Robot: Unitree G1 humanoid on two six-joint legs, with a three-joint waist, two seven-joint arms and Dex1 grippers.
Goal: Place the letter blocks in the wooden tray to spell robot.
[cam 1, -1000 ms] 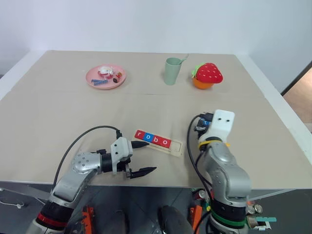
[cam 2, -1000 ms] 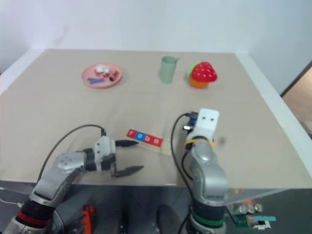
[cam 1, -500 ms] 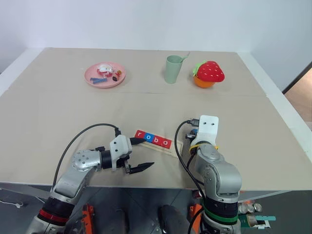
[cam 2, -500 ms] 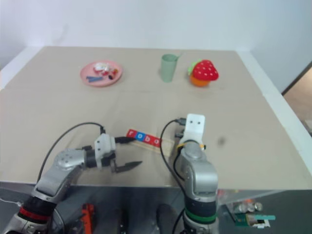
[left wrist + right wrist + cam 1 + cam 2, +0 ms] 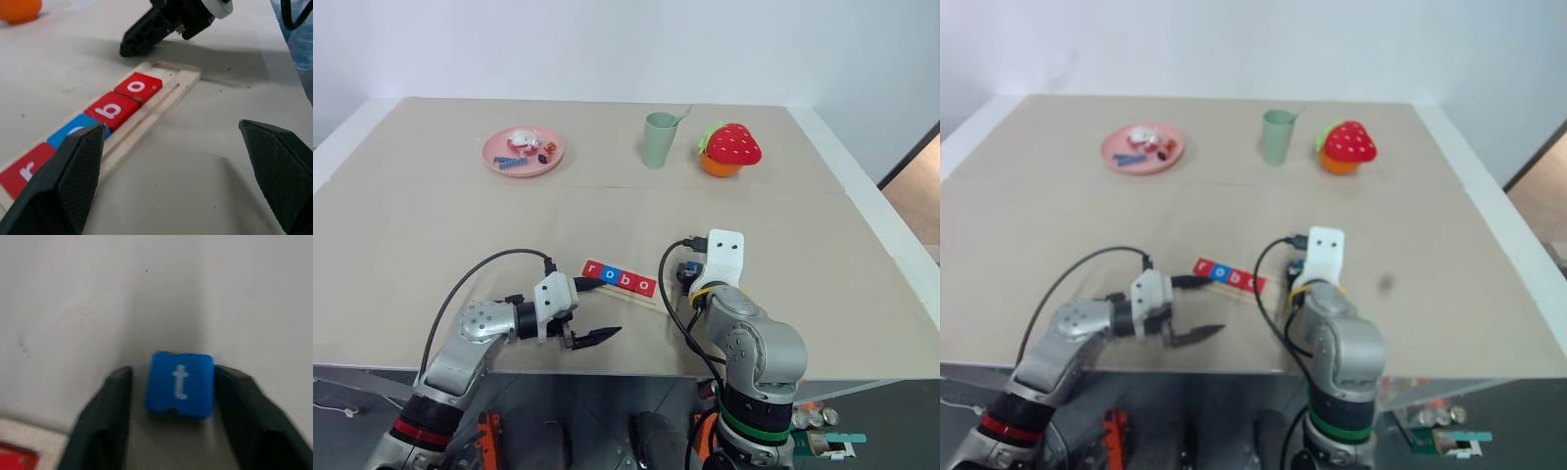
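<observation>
Since a second ago the right pincer [image 5: 682, 275] has tipped down and swung in toward the wooden tray [image 5: 661, 295] by the surface's near edge, where r, o, b, o sit. Left wrist view: left pincer [image 5: 171, 181] wide open, empty. Right wrist view: blue t block [image 5: 180, 384] between parted fingers [image 5: 103, 416], one clearly apart from it.

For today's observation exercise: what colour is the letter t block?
Blue with a white t, clearest in the right wrist view.
</observation>
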